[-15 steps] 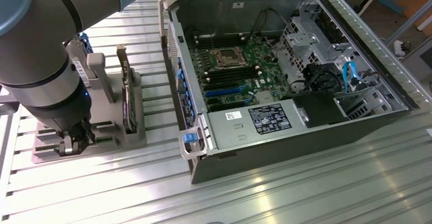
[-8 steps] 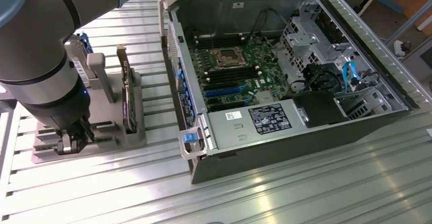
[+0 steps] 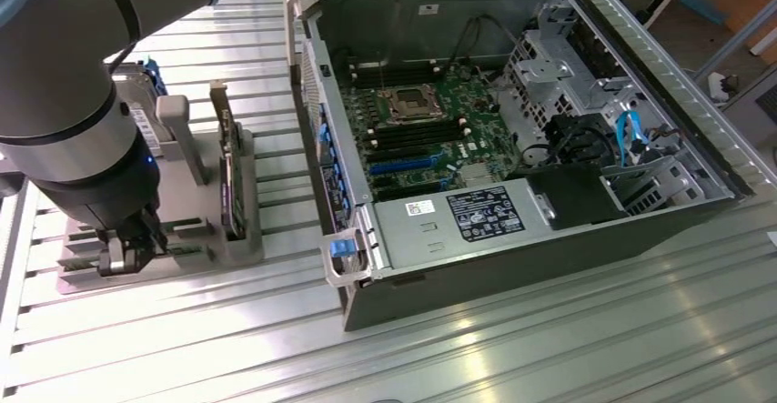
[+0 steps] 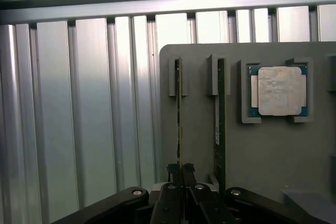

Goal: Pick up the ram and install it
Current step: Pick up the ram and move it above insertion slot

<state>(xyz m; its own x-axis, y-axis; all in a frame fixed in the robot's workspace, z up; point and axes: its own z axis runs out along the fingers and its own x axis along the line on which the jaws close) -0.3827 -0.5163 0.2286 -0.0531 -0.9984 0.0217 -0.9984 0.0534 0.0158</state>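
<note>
- Ribbed silver aluminium table [image 3: 547, 339] carries everything. A big open black-and-grey computer case [image 3: 510, 262] lies on it, from the centre toward three o'clock of the exterior view.
- At about eight o'clock of that view lies a flat grey plastic holder tray [image 3: 182, 256], and the thick grey robot arm [image 3: 73, 103] has its black two-finger gripper [image 3: 127, 248] lowered onto it.
- From the wrist camera, the gripper [image 4: 181, 176] is almost fully closed. Its dark fingers [image 4: 190, 174] pinch the long thin green ram stick [image 4: 179, 119], which stands on edge in the holder tray [image 4: 262, 150].
- The ram stick is not yet lifted out, and its far end sits between two grey guide posts [image 4: 172, 77].
- Just beside it stands a second green memory stick [image 4: 219, 129] with a white label. Beyond that one, a square silver processor chip [image 4: 278, 90] rests in its own pocket.
- How much of the ram stick lies behind the fingers is hidden.
- Risk, in my judgement: if the grip is away from the middle, the ram stick may tilt and jam between the guide posts when pulled.
- The fingers are also near the second green memory stick and could knock it.
- A thin edge held by a small pinch may slip or turn, and a turned stick would not meet the narrow dark memory slots [image 3: 419, 137] inside the case.
</note>
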